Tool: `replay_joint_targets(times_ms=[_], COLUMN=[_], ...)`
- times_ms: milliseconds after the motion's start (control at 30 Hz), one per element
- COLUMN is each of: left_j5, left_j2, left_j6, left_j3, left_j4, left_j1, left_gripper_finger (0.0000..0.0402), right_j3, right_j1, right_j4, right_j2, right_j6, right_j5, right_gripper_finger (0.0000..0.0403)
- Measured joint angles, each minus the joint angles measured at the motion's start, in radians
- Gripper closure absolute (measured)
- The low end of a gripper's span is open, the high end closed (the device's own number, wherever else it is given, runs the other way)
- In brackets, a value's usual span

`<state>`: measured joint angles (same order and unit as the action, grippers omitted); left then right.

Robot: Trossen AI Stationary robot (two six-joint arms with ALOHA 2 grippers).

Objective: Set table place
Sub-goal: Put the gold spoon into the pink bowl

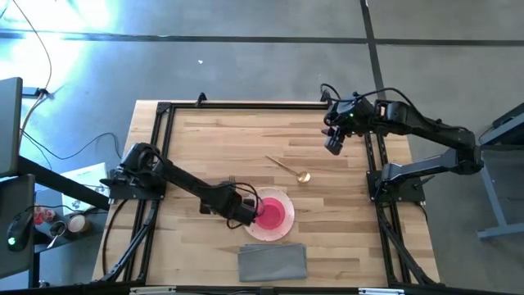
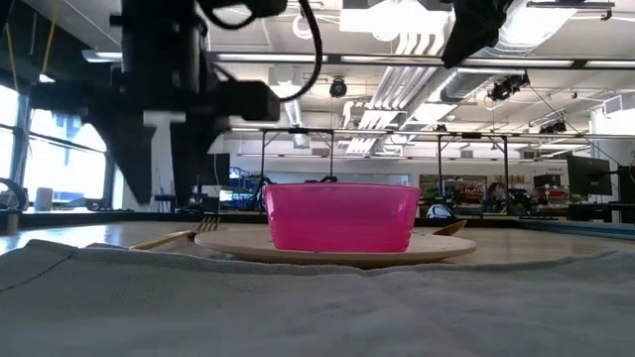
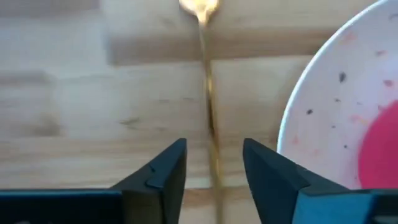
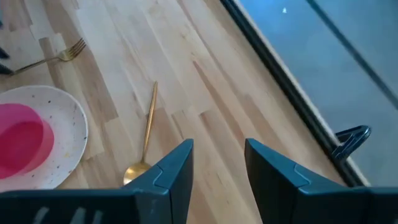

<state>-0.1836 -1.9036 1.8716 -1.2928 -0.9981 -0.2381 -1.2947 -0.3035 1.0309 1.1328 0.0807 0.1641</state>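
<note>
On the table (image 1: 213, 147), the plate (image 1: 285, 227) with the pink bowl (image 1: 273, 211) on it sits near the front edge, just behind the grey cloth (image 1: 273, 261). The left gripper (image 1: 243, 215) hangs low at the plate's left side, jaws open astride the fork (image 3: 208, 99) (which lies flat on the wood). The spoon (image 1: 291, 170) lies mid-table, well apart from the plate. The right gripper (image 1: 334, 144) hovers near the back right corner, jaws open and empty.

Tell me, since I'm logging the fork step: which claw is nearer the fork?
Left. The left claw sits open right over the fork handle, beside the plate. The right claw is off by the table's far right corner, past the spoon.
</note>
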Motion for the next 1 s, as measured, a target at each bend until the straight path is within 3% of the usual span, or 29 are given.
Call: replay_joint_targets(times_ms=[167, 333, 533, 700, 1000], left_j5=[-0.157, -0.293, -0.329, -0.329, -0.323], left_j2=[0.001, 0.002, 0.003, 0.003, 0.003], left_j6=[-0.095, -0.31, -0.725, -0.953, -1.14], left_j3=[-0.2, -0.379, -0.476, -0.481, -0.481], left_j4=[-0.326, -0.541, -0.488, -0.414, -0.35], left_j1=[0.012, 0.094, 0.24, 0.318, 0.367], left_gripper_finger=[0.0224, 0.0206, 0.0199, 0.0201, 0.0201], right_j3=[0.076, 0.328, 0.638, 0.813, 0.9], right_j1=[-0.028, -0.036, 0.032, 0.095, 0.147], right_j4=[0.041, -0.049, -0.416, -0.757, -0.874], right_j2=[-0.002, -0.024, -0.034, -0.034, -0.02], right_j6=[0.117, 0.309, 0.592, 0.829, 1.015], right_j5=[-0.091, -0.192, -0.34, -0.35, -0.24], right_gripper_finger=[0.0266, 0.0266, 0.0266, 0.0266, 0.0266])
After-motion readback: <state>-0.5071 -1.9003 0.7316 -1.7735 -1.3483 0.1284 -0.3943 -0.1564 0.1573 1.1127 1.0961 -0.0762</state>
